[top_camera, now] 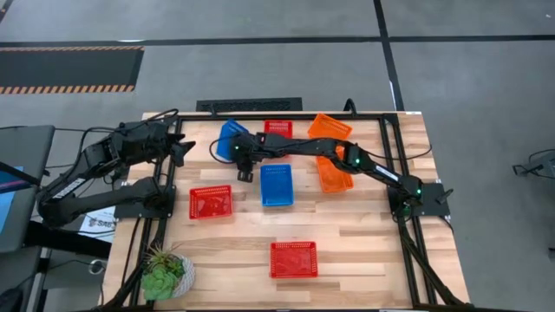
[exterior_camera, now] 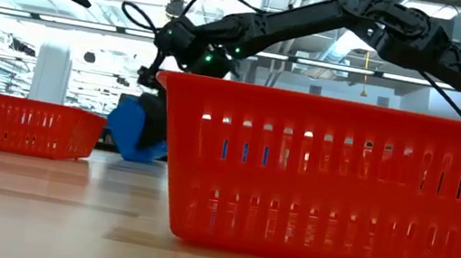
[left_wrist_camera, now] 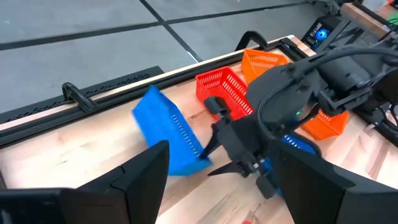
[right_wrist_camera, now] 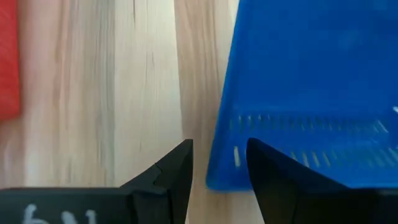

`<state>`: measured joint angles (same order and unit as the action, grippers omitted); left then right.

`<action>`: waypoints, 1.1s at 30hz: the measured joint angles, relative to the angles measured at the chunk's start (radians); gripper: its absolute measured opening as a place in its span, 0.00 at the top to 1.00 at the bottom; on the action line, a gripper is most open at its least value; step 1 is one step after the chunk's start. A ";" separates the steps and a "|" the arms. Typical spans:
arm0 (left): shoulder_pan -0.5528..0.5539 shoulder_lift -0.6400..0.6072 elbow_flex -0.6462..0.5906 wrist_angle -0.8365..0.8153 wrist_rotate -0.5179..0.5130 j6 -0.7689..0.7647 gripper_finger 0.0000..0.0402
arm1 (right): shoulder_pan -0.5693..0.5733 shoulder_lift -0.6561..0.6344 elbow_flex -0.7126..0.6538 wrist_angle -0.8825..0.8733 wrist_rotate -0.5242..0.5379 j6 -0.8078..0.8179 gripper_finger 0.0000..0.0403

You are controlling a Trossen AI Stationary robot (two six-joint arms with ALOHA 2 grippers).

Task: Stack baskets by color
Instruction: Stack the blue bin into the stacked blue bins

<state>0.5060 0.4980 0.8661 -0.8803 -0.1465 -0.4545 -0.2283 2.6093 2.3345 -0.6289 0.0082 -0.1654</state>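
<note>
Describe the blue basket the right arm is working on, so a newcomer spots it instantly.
Start at the table's far edge, left of the red basket there. The tilted blue basket sits beside the right gripper. Unlike the flat blue basket mid-table, it is tipped up on edge.

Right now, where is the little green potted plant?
In the high view, the green potted plant stands at the table's near left corner, on the left arm's side, with a red mesh plastic basket to its right.

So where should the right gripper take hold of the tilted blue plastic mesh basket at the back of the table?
Probably its raised long rim. The tilted blue plastic mesh basket leans on one side, so the open right gripper, beside it, can straddle that wall from above.
</note>
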 joint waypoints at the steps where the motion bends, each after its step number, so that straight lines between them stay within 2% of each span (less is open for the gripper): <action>1: 0.000 0.000 0.000 0.000 0.000 0.000 0.35 | 0.000 -0.005 0.002 -0.025 0.001 0.001 0.57; 8: 0.000 0.000 0.000 -0.004 0.000 0.000 0.35 | 0.016 -0.053 -0.001 -0.199 0.017 0.042 0.57; 19: 0.000 0.000 0.000 -0.005 0.000 0.000 0.35 | 0.033 -0.096 0.002 -0.040 0.072 0.034 0.57; 33: 0.000 0.000 0.000 -0.005 0.000 -0.001 0.35 | 0.009 -0.031 -0.003 0.097 0.071 0.102 0.59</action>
<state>0.5062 0.4984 0.8661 -0.8852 -0.1467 -0.4558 -0.2192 2.5786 2.3314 -0.5321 0.0795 -0.0632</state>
